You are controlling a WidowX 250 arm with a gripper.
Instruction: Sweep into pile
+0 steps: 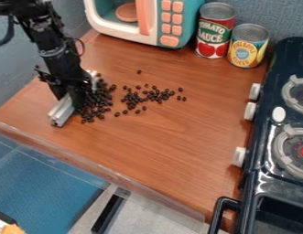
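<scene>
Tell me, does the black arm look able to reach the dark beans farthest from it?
Probably yes: only nearer beans lie between the gripper and those farthest beans, though its reach is uncertain.

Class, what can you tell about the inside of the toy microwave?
Inside the toy microwave sits a round, orange-brown disc. Anything behind the orange handle or the button panel is hidden.

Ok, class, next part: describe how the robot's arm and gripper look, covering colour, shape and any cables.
The arm is black, built of narrow, angular, jointed segments. A dark cable curves out beside it. The gripper is black too.
</scene>
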